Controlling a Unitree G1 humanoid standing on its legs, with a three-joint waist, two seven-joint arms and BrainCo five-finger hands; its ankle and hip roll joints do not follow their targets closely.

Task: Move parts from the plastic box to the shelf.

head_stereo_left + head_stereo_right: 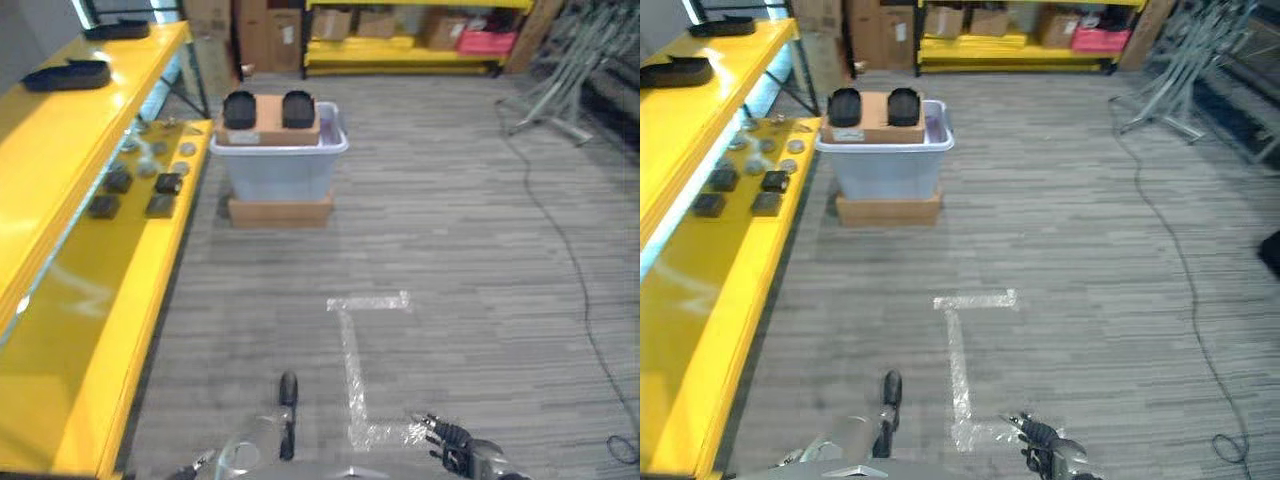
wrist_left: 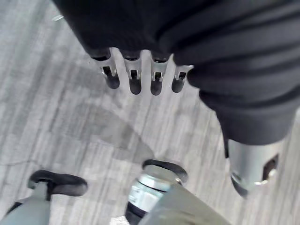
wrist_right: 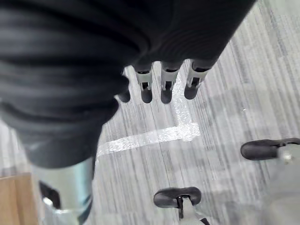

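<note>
Plastic box (image 1: 283,165): pale grey-white tub, upright, open-topped, at 12 o'clock on the floor, standing on a flat brown cardboard base (image 1: 281,211). A brown carton (image 1: 268,124) lies across its rim, carrying two black parts (image 1: 239,109) side by side.

Shelf (image 1: 75,270): yellow, tiered, running from 9 to 11 o'clock, its far end just beside the box. Lower tier holds several small dark parts (image 1: 168,183) and grey discs (image 1: 187,149); upper tier holds black trays (image 1: 67,74).

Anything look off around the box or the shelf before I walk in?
Nothing stands out. The pale plastic box sits level on a flat cardboard base, a brown carton with two black parts on top; small dark parts lie on the yellow shelf.
</note>
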